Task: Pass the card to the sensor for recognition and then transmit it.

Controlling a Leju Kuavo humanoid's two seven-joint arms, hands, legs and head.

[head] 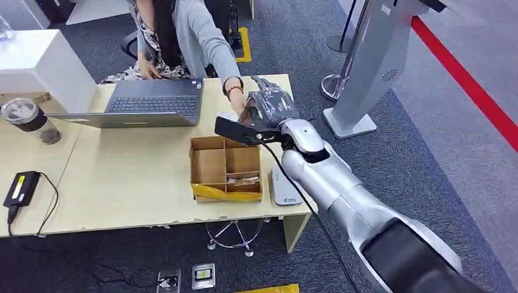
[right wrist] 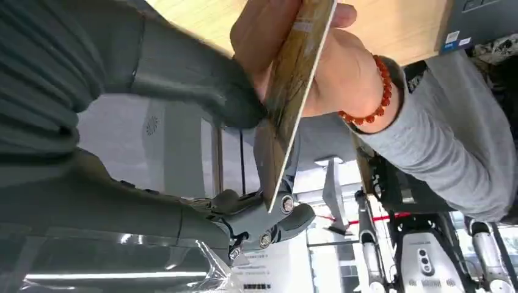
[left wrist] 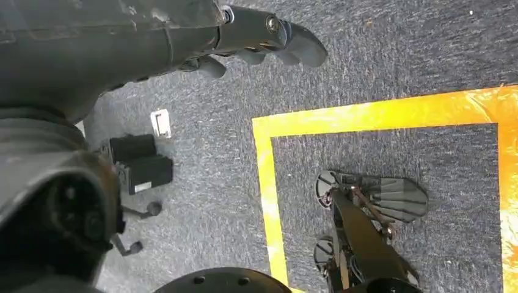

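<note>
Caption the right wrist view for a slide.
The right hand pinches the card while a person's hand, wearing a red bead bracelet, takes hold of it.

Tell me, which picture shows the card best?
The right wrist view: the card is close up, edge-on, between the right hand and a person's hand. In the head view the hand partly hides it. The left wrist view faces the floor.

The card (right wrist: pixel 292 91), thin and brownish with a pale edge, stands edge-on above the table (head: pixel 140 183), pinched by the right hand (right wrist: pixel 201 97) and the person's hand (right wrist: pixel 305 67).

The white sensor (head: pixel 285 188) lies flat on the table's near edge.
</note>
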